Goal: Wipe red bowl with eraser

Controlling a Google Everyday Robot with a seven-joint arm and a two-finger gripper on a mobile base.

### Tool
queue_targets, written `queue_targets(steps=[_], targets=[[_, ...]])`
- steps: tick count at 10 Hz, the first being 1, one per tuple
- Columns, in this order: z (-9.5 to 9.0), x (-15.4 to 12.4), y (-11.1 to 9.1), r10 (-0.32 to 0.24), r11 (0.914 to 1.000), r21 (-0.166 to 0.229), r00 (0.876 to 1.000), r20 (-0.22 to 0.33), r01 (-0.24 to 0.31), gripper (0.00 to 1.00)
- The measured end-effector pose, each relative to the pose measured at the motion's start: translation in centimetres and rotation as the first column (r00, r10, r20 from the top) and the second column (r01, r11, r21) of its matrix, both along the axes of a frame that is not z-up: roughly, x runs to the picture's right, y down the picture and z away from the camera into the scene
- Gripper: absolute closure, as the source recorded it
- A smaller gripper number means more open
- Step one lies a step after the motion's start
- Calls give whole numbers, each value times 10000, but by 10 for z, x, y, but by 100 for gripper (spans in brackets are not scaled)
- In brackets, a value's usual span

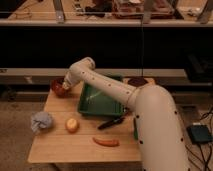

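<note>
Gripper: the gripper (64,87) sits at the far-left end of the white arm (107,89), lowered right over the red bowl; it appears to touch the bowl's rim or inside; it is clenched; whether it is grasping anything cannot be told.
Red bowl: the red bowl (57,88) stands at the back-left corner of the wooden table (55,145); orange-red outside, dark inside; partly covered by the gripper.
Eraser: not distinguishable anywhere; it may be hidden at the gripper.
Green tray: a green tray (99,102) lies just right of the red bowl, at the table's back middle; the arm crosses above its far-left corner.
Dark bowl: a darker maroon bowl (137,81) rests at the back right, behind the arm.
Yellow fruit: a round yellow fruit (72,125) lies in front of the tray's left corner.
Crumpled cloth: a grey crumpled cloth (41,121) lies at the left edge, near the fruit.
Black tool: a black tool (110,122) lies just in front of the tray.
Orange item: a long orange item (105,142) lies near the front edge.
</note>
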State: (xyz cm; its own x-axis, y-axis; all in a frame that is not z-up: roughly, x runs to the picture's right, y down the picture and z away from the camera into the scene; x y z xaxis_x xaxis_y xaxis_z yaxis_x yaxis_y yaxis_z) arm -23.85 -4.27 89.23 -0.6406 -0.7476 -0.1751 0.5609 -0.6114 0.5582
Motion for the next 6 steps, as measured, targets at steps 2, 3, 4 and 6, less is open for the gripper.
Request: queue_targets(steps=[2,3,4,6], targets=[[-1,-23,-1,-246,9997,35,9996,143,245,100],[-1,-28,-1,-319,9995,42,9993,210,318,100],[-2,-33,2,-423,9991,58,9984,363,421,100],[-11,-38,11,-604,9981,127,9963,605,598,100]])
